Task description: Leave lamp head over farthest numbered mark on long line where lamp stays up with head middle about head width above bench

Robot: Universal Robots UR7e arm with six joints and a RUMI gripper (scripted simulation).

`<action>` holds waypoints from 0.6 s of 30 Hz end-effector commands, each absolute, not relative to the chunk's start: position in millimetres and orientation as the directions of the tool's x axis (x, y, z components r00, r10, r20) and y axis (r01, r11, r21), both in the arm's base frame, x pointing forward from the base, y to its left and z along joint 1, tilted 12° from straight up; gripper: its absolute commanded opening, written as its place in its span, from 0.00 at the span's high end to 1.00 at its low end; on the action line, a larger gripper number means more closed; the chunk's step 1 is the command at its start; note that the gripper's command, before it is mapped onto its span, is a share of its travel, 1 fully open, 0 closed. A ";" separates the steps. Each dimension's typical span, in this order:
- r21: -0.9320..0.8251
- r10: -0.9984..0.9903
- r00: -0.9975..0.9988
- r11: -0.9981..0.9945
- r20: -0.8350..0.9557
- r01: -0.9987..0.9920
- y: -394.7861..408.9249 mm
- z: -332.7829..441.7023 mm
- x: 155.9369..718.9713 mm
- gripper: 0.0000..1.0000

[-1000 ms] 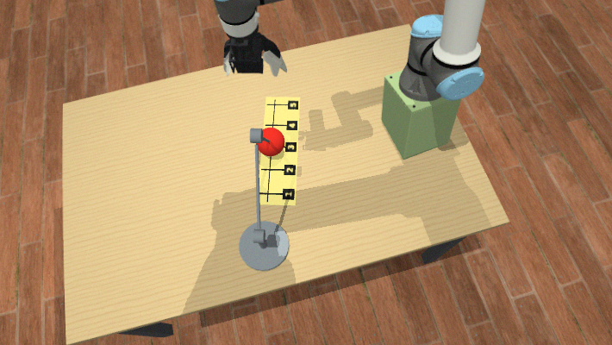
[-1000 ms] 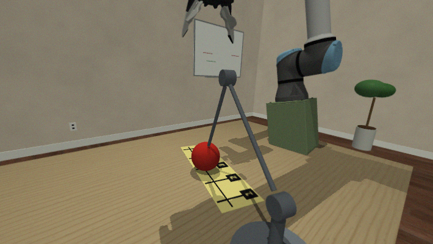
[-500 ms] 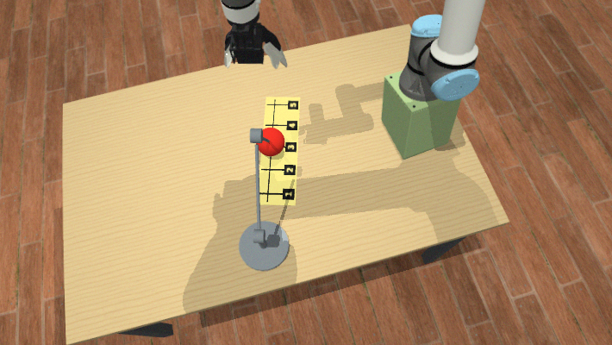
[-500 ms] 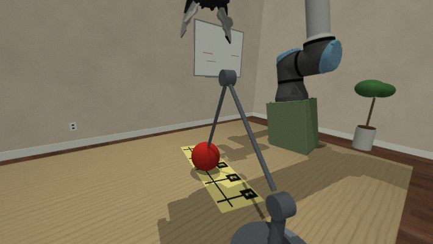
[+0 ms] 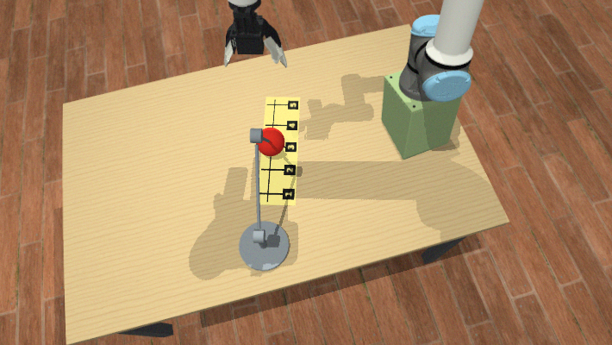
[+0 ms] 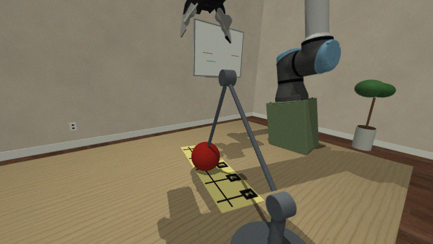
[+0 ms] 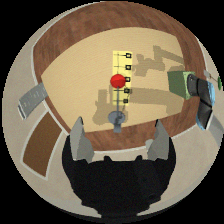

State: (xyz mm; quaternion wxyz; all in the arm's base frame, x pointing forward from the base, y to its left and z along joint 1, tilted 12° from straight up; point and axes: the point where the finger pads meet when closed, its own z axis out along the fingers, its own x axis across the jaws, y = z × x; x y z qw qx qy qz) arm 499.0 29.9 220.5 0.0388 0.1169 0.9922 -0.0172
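The lamp stands on a round grey base (image 5: 264, 252) (image 6: 253, 235) (image 7: 117, 118) near the bench's front. Two thin grey arms meet at a grey elbow joint (image 5: 256, 135) (image 6: 227, 77) high above the strip. The red ball head (image 5: 271, 141) (image 6: 205, 155) (image 7: 118, 80) hangs low over the yellow strip (image 5: 282, 152) (image 6: 224, 186) (image 7: 121, 75), near mark 3 (image 5: 291, 147), just above the bench. The strip carries a long line with marks 1 to 5. My gripper (image 5: 255, 56) (image 6: 205, 25) (image 7: 119, 145) is open and empty, high above the lamp, touching nothing.
The arm's green pedestal (image 5: 409, 125) (image 6: 291, 125) stands at the bench's right rear. A whiteboard (image 6: 218, 52) hangs on the far wall, and a potted plant (image 6: 367, 113) stands on the floor at the right. The bench (image 5: 129, 172) has edges all round.
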 end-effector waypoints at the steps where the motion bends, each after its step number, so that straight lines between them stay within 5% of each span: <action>1: 0.053 0.230 -0.970 0.973 -0.082 0.226 29.6 220.8 499.0 0.00; 18: 0.260 0.239 -0.968 0.943 -0.084 0.210 29.5 221.4 499.3 0.00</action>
